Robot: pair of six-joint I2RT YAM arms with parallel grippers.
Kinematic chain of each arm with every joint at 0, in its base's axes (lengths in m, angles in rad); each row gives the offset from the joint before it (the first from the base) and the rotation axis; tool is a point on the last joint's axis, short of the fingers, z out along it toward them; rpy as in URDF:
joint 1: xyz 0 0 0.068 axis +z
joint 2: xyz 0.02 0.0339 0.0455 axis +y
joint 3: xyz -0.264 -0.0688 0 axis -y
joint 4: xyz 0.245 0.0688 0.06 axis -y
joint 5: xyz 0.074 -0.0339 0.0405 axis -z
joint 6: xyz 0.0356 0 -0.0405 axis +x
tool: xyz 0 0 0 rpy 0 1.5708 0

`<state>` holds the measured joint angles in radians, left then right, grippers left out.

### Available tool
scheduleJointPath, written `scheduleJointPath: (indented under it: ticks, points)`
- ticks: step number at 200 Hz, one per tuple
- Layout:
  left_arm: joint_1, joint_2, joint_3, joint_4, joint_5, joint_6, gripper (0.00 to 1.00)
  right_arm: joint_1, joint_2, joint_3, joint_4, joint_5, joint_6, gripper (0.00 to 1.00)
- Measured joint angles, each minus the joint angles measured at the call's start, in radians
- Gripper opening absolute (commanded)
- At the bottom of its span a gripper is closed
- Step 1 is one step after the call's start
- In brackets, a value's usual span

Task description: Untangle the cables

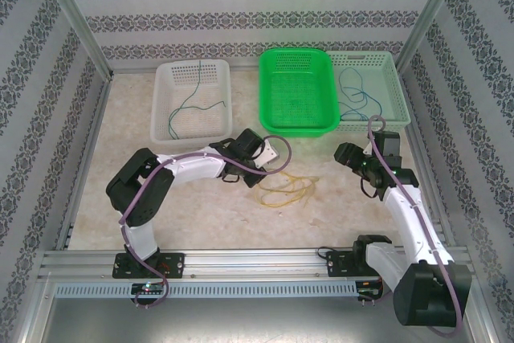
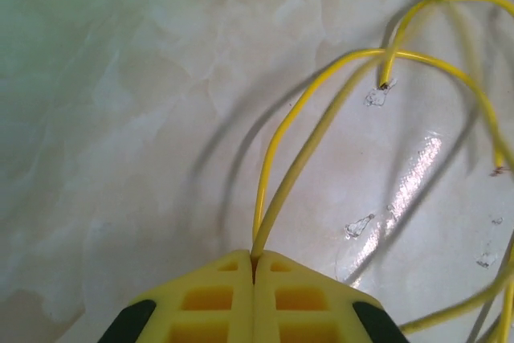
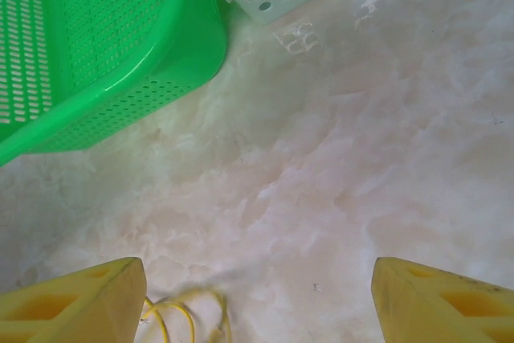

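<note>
The cables lie in three spots on the marbled table (image 1: 201, 214). A green-blue cable (image 1: 193, 90) sits in the upper-left white basket (image 1: 159, 102). A blue cable (image 1: 352, 90) sits in the upper-right white basket (image 1: 399, 90), beside the green basket (image 1: 295, 129). A yellow tangle (image 1: 283, 192) lies at centre. The left gripper (image 2: 254, 263) is clamped on a yellow strand. The right gripper (image 3: 257, 295) has its jaws wide apart.

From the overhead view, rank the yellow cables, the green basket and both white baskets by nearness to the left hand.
1. yellow cables, mid-table, pinched in the left hand.
2. green basket, just behind the hand.
3. left white basket, back left.
4. right white basket, back right.
</note>
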<state>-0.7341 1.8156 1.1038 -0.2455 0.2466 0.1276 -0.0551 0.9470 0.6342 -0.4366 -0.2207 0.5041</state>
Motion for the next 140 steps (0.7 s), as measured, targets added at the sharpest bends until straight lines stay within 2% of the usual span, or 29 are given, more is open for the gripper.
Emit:
scheduleJointPath:
  ticks: [34, 95, 140]
  points:
    - [0.000, -0.066, 0.000, 0.000, -0.023, -0.005, 0.04, 0.021, -0.052, -0.048, 0.000, -0.035, 0.052, 0.72]
    - [0.000, -0.199, 0.000, 0.009, -0.027, -0.020, 0.04, 0.060, -0.248, -0.206, -0.002, -0.051, 0.177, 0.70]
    - [0.000, -0.281, -0.027, 0.034, -0.034, -0.029, 0.04, 0.169, -0.285, -0.226, 0.054, -0.052, 0.242, 0.70]
